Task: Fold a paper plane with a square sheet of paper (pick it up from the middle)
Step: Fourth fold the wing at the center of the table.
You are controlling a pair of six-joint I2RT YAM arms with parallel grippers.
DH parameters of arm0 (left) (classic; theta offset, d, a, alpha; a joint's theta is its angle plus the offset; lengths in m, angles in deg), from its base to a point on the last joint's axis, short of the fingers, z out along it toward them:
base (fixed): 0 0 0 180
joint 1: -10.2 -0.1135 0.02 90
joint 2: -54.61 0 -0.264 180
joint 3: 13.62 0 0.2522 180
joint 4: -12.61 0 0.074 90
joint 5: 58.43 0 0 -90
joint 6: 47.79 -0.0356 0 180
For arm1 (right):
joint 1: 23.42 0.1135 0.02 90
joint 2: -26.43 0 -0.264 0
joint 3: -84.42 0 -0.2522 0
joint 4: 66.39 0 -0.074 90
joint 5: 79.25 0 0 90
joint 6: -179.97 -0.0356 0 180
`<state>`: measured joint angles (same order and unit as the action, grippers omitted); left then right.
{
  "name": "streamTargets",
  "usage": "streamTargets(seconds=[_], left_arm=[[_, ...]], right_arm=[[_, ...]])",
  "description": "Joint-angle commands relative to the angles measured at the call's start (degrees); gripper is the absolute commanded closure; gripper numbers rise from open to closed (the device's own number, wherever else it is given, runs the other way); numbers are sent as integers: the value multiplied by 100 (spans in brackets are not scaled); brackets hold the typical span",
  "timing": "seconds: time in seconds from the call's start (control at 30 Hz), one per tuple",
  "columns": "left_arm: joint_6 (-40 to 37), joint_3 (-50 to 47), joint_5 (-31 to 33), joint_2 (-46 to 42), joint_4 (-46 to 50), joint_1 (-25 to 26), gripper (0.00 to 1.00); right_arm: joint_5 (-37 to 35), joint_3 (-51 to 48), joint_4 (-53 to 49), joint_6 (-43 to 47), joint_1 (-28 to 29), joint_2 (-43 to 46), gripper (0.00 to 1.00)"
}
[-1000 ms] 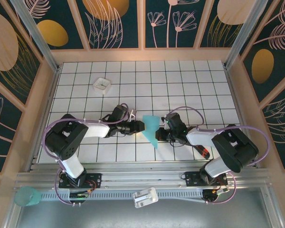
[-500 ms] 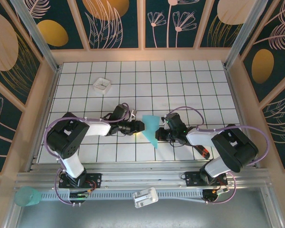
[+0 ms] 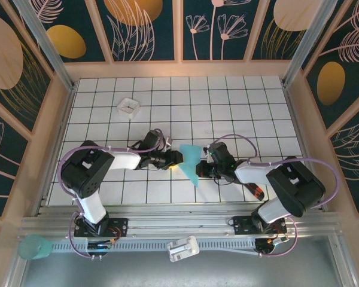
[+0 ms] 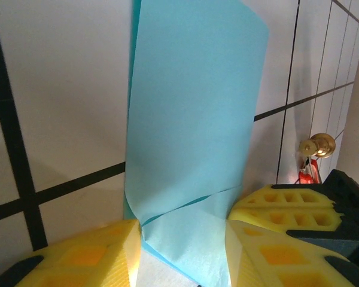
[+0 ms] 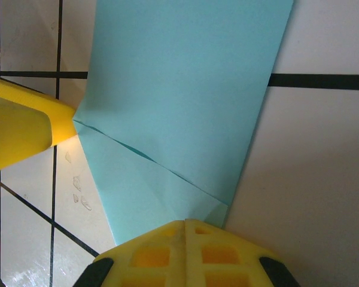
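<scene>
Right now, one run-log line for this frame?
blue paper: partly folded, diagonal crease | right pincer: shut on blue paper tip | left pincer: open, straddling blue paper edge

Paper plane [image 3: 190, 161] between left claw [image 3: 175, 158] and right claw [image 3: 201, 169].

A white tabletop [image 3: 227, 101] ruled in black grid lines filled the middle of the frame. Pale wooden frames [image 3: 178, 30] boxed it in, holding dark teal wall panels [image 3: 161, 42] with gold ovals and line-drawn leaves. Aluminium rails [image 3: 179, 226] ran along the bottom edge. The light was even.
</scene>
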<state>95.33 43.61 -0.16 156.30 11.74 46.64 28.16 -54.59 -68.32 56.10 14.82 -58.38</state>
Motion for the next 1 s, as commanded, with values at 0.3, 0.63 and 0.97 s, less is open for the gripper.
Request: streamTargets(seconds=[0.3,0.63,0.97], left_arm=[[-111,36,295,-24,292,31,63],[-330,100,315,193,332,38,78],[-359,163,407,195,289,29,90]], right_arm=[[-220,-208,-102,-72,-53,-26,100],[-229,-217,-120,-76,-63,-31,100],[-244,-226,-138,-47,-71,-59,100]])
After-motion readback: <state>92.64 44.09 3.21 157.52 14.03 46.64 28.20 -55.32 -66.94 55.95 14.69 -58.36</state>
